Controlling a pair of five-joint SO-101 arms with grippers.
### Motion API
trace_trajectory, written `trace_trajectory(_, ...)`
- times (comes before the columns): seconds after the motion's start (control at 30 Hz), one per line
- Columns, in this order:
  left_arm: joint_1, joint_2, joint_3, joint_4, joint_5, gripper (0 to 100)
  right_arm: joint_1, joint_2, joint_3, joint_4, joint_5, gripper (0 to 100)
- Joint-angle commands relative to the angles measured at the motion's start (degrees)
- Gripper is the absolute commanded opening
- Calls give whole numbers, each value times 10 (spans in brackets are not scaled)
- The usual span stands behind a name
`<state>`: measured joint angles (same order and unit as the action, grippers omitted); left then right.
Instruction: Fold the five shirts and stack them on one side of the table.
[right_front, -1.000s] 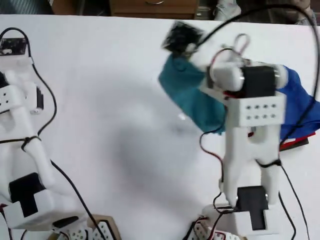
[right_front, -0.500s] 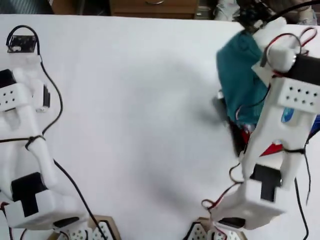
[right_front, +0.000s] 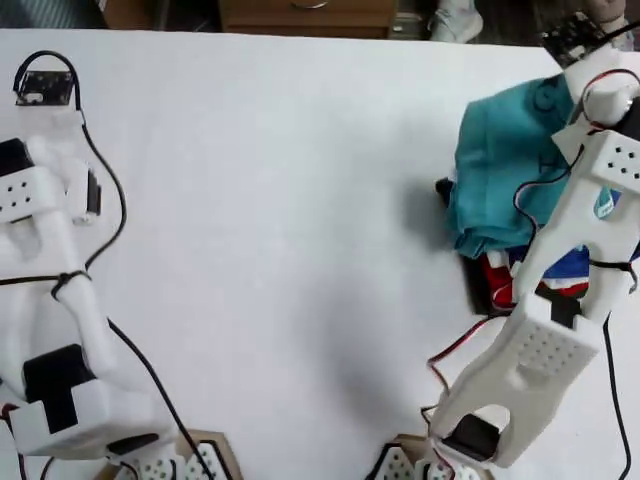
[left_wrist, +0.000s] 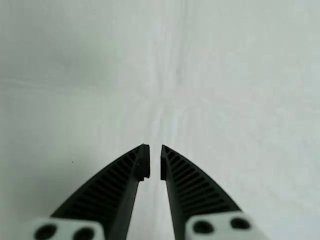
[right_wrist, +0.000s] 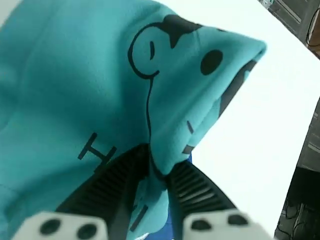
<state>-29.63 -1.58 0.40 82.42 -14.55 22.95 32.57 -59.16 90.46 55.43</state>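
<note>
Teal shirt (right_front: 505, 170) lay bunched on top of the other shirts (right_front: 505, 282) at the far right of the surface (right_front: 280, 200), draped over them rather than squared to them. Right end effector (right_wrist: 155, 175) was pinching a doubled fold of the teal cloth, with printed fabric spilling loose to either side of the jaws. Left end effector (left_wrist: 151, 162) hung over bare surface with its jaws pressed nearly together, only a slit between them and nothing held. Judged the shirt light, soft and limp, likely to sag and unfold from any single hold and to drag what lay under it. A hem or a shoulder seam looked a better place to grip than a mid-body fold, and two holds better than one for keeping a crease. The pile sat near the surface's far edge and close to its right edge, and the right wrist view showed a drop to dark floor just past the cloth. The wide middle between the left arm (right_front: 50, 230) and the right arm (right_front: 580, 200) offered room to spread and fold.
</note>
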Motion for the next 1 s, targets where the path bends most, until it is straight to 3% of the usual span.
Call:
trace_trajectory(0.0,4,-30,-3,-4,3,68,18,15,-61,-6,6,22)
trace_trajectory(0.97,4,-33,-3,13,3,68,57,209,-78,-129,65,23)
